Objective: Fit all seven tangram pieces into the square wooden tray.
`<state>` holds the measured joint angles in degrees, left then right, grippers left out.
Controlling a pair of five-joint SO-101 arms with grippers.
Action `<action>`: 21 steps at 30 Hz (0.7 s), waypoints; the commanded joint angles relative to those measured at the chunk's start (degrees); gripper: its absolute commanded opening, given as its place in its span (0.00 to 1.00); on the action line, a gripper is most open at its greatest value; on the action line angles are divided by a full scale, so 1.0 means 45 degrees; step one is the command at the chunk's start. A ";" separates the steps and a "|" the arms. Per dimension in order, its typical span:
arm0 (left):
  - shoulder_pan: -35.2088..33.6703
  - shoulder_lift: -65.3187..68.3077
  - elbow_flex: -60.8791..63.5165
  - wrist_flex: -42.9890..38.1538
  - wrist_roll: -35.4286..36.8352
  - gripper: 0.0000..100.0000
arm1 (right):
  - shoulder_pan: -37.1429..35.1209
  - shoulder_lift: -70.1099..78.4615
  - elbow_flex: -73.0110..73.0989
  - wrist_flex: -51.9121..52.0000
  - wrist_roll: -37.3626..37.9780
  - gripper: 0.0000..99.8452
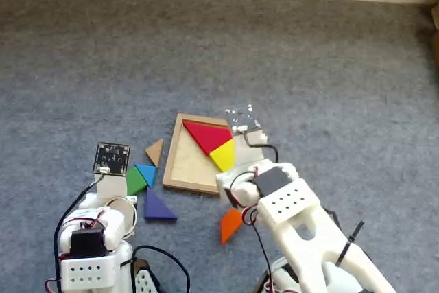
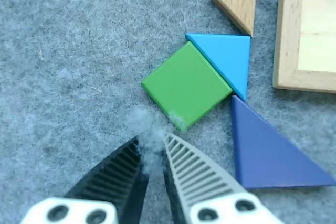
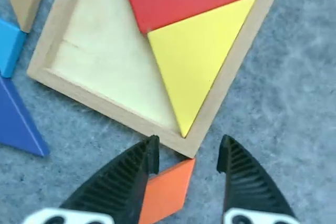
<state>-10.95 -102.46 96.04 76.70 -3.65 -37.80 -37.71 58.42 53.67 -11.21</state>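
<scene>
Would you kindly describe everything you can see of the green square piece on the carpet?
The green square is a flat, smooth, evenly painted tile, probably wood. It lies flat on the grey carpet, outside the wooden tray. One edge sits flush against the light blue triangle, and a corner reaches the tip of the dark blue triangle. A tuft of fluff lies at the corner nearest the left claw, which is not gripping it.

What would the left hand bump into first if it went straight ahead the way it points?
Most likely the green square: the left hand points at its nearest corner, just ahead. How high the hand hovers is hard to judge.
</scene>
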 commanded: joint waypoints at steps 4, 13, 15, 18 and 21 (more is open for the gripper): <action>-0.0107 -0.0342 0.0264 0.0078 0.0039 0.00 | -0.0811 -0.0361 -0.0127 0.0479 -0.2188 0.20; -0.0107 -0.0342 0.0264 0.0078 0.0039 0.00 | -0.1026 -0.0342 -0.0205 0.1690 -0.5099 0.20; -0.0107 -0.0342 0.0264 0.0078 0.0039 0.00 | -0.1455 -0.0342 -0.0283 0.2764 -0.5392 0.20; -0.0107 -0.0342 0.0264 0.0078 0.0039 0.00 | -0.2002 -0.0303 -0.0440 0.3057 -0.6095 0.21; -0.0107 -0.0342 0.0264 0.0078 0.0039 0.00 | -0.2198 -0.0303 -0.0479 0.3057 -0.6193 0.26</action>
<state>-10.95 -102.46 96.04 76.70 -3.65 -46.07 -37.71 58.51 66.68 -38.02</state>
